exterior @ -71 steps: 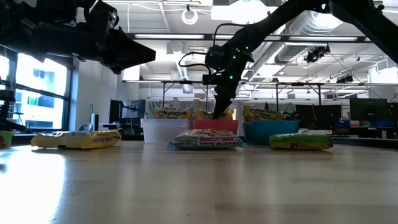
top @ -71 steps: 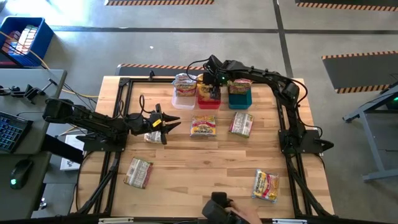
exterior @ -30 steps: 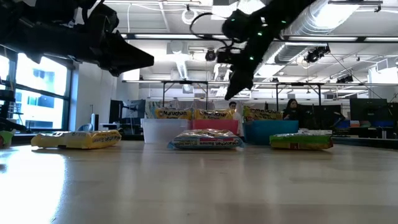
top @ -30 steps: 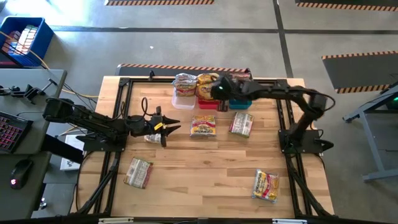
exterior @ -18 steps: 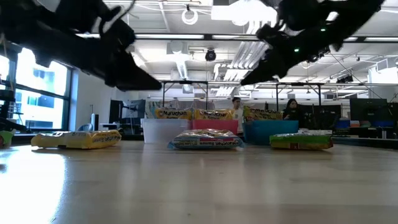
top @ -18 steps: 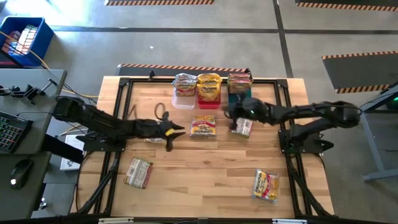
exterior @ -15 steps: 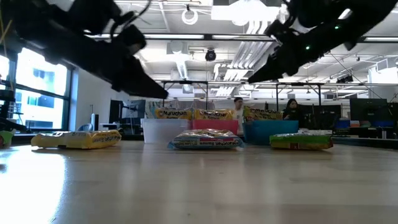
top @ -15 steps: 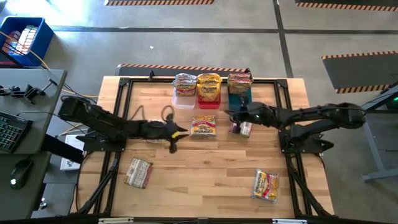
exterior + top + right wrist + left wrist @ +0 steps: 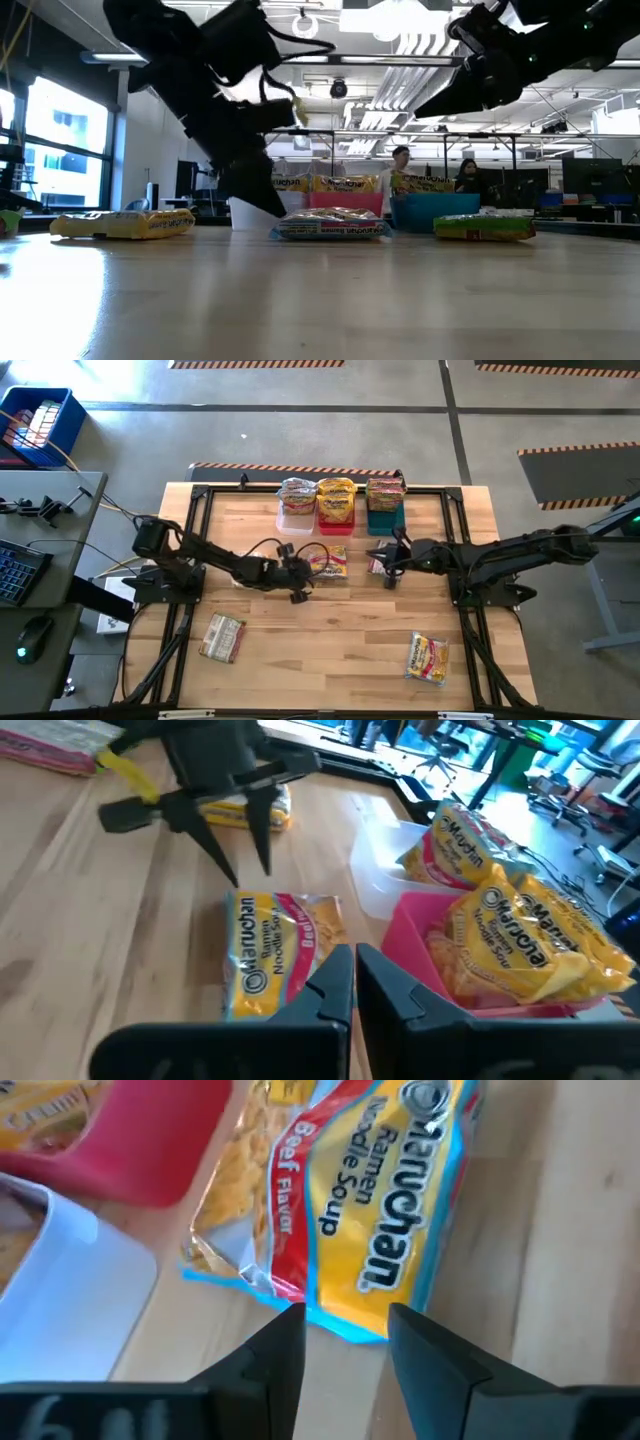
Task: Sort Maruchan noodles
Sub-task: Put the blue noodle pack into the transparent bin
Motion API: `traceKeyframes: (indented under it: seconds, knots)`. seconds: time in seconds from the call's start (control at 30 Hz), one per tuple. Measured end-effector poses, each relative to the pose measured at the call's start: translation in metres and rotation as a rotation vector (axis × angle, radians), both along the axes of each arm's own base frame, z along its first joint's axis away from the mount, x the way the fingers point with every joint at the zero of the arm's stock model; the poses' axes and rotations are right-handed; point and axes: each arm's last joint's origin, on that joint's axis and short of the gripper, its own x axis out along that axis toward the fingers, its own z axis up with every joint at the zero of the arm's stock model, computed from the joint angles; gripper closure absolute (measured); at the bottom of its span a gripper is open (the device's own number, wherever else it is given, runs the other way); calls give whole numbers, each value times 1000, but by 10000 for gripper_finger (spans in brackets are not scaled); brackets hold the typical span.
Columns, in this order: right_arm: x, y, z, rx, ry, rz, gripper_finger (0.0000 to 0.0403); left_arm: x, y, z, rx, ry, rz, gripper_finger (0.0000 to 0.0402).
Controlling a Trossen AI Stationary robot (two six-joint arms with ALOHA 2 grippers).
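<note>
Left claw (image 9: 297,573) reaches low across the surface (image 9: 330,650), arm stretched out from its base, fingers (image 9: 280,1355) spread, tips right at the near edge of the yellow beef-flavor packet (image 9: 327,561), not pinching it. Right claw (image 9: 390,563) hangs above the surface with its arm extended nearly flat, fingers (image 9: 330,985) fully shut, holding nothing; it sits over the reddish packet (image 9: 380,565), so little of that one shows.

Beyond both claws, three bins line the far edge: the clear bin (image 9: 296,519) holding a silvery-white packet (image 9: 296,494), the red bin (image 9: 334,521) with yellow packets (image 9: 335,497), the teal bin (image 9: 385,519) with a reddish packet (image 9: 385,491).

Behind the left claw, a pale packet (image 9: 122,224) lies flat. Open wood on the near side, with a silvery packet (image 9: 222,637) and another yellow one (image 9: 426,658) well apart toward the near corners.
</note>
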Motion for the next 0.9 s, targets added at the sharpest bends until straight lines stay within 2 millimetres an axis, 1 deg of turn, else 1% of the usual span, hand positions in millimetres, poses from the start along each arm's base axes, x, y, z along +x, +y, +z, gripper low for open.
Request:
traceKeyframes:
  seconds: [0.07, 0.2, 0.4, 0.5, 0.63, 0.77, 0.83, 0.9]
  knots:
    - [0, 1, -1, -5, 7, -2, 402, 1, 0, -3, 0, 24, 1, 263]
    - [0, 1, -2, -4, 16, -23, 402, 6, 1, -7, -13, 35, -55, 263]
    - [0, 2, -3, 36, 12, -20, 402, 8, 11, -17, -51, 51, -40, 264]
    - [0, 2, -3, 39, 14, -19, 402, 9, 13, -17, -98, 40, -63, 268]
    - [0, 2, -4, 39, 19, -20, 402, 9, 14, -17, -91, 46, -86, 275]
    - [-1, 2, -4, 42, 23, -21, 402, 9, 14, -17, -93, 48, -95, 293]
    - [-1, 2, -4, 60, 23, -16, 402, 10, 13, -17, -104, 43, -103, 310]
    - [0, 4, -5, 85, 33, 43, 402, 10, 11, -17, -116, 38, -123, 332]
